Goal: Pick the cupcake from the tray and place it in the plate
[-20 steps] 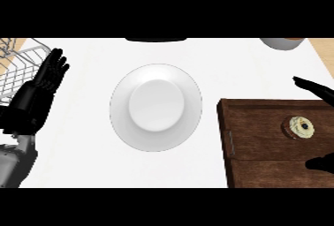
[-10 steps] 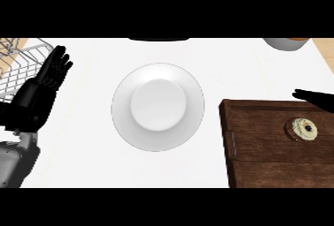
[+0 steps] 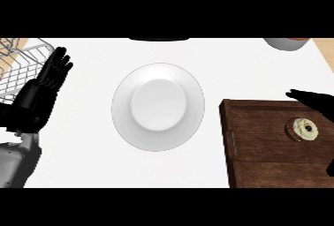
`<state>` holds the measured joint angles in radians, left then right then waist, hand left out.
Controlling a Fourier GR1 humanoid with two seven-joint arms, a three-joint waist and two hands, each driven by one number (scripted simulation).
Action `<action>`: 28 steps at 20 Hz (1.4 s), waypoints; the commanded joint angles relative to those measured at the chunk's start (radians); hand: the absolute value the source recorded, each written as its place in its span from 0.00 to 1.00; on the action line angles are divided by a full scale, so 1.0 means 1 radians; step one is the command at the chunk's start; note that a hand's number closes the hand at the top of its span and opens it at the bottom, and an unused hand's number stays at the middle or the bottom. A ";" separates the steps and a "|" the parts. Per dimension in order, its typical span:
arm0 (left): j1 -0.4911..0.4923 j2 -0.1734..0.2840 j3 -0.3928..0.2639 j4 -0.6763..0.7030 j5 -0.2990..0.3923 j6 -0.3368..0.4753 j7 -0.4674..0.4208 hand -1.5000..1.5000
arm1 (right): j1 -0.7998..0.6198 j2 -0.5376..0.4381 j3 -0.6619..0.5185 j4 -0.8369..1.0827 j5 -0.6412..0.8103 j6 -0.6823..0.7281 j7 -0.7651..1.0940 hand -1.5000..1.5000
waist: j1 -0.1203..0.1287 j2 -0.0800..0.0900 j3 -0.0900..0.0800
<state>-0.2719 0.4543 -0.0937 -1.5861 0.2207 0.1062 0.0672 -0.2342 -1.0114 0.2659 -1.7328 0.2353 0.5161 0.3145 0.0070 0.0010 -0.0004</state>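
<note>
The right hand [image 3: 317, 100] shows only partly at the view's edge; whether it is open I cannot tell. Just below it the cupcake [image 3: 302, 128] sits on the brown tray [image 3: 261, 150]. The plate [image 3: 158, 107] lies leftward. The left hand [image 3: 47, 84] rests open, holding nothing.

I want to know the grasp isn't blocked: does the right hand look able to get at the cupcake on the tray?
Probably yes. The right hand sits just above the cupcake, which lies alone on the wooden tray with nothing between them.
</note>
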 commanded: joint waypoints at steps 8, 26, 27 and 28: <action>0.000 -0.052 0.038 -0.031 -0.059 -0.016 0.040 0.50 | -0.008 0.164 0.006 0.232 0.257 -0.005 -0.096 0.00 | -0.004 -0.001 0.001; -0.028 -0.079 0.127 -0.005 -0.085 -0.117 0.072 0.50 | -0.057 0.370 0.001 0.498 0.524 -0.074 -0.267 1.00 | -0.002 0.001 0.001; -0.013 -0.089 0.139 0.023 -0.073 -0.124 0.019 0.50 | -0.078 0.320 -0.060 0.434 0.473 -0.063 -0.306 1.00 | -0.006 0.000 0.001; -0.022 -0.082 0.128 0.044 -0.096 -0.128 0.005 0.50 | -0.074 0.392 -0.015 0.436 0.545 -0.177 -0.270 1.00 | -0.004 0.002 0.001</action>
<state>-0.2766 0.3714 0.0295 -1.5794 0.1377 -0.0097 0.0931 -0.2965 -0.7036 0.2390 -1.3124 0.7485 0.4522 0.0825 -0.0009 -0.0095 -0.0130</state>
